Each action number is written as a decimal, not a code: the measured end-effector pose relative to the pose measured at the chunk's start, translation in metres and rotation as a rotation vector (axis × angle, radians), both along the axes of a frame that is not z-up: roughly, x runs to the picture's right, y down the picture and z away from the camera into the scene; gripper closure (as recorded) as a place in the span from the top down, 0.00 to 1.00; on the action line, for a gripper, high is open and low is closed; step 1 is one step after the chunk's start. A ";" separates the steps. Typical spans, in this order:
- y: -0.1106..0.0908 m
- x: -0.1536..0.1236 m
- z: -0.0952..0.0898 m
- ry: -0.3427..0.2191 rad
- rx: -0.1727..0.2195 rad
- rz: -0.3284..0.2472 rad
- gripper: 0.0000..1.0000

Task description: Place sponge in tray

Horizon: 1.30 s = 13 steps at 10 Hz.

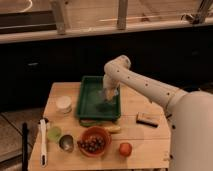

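**Hand held low over the green tray, sponge at its tip**

In the camera view (the only one supplied), a light wooden table (150, 142) is seen from above and in front, with a dark cabinet wall and a window ledge behind it. A dark green rectangular plastic tray (80, 102) with a raised rim is set at the rear middle of the table. The white jointed arm (147, 89) is reached in from the right and bent downward at its elbow, so that the hand (109, 94) is held inside the tray's outline, over its right half.

A small pale blue-grey sponge (104, 106) is made out at the tip of the hand. Whether it is gripped, touched or already let go cannot be told, and how far the hand is opened cannot be told either.

Around the tray, other items are laid out:

- A round white cup (63, 104) is placed just left of the tray.
- A brown rectangular block with a dark front side is placed to its right.
- A round orange-brown bowl (94, 141) holding dark fruit is placed in front of it.
- A red-orange round fruit (125, 149) lies to the right of the bowl.
- A pale green cup (54, 133), a metal cup (66, 143) and a long white utensil (43, 142) lie at the front left.
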State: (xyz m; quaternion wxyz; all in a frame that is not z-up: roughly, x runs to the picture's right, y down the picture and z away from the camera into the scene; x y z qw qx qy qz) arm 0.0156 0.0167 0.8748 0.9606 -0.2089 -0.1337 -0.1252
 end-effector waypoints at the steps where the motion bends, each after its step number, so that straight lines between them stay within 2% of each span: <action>1: 0.001 -0.001 0.000 0.001 -0.001 -0.002 0.59; 2: 0.000 -0.001 0.001 0.004 0.001 -0.004 0.71; 4: 0.000 -0.002 0.001 0.008 0.002 -0.009 0.80; 13: 0.001 -0.003 0.000 0.006 0.014 -0.020 0.80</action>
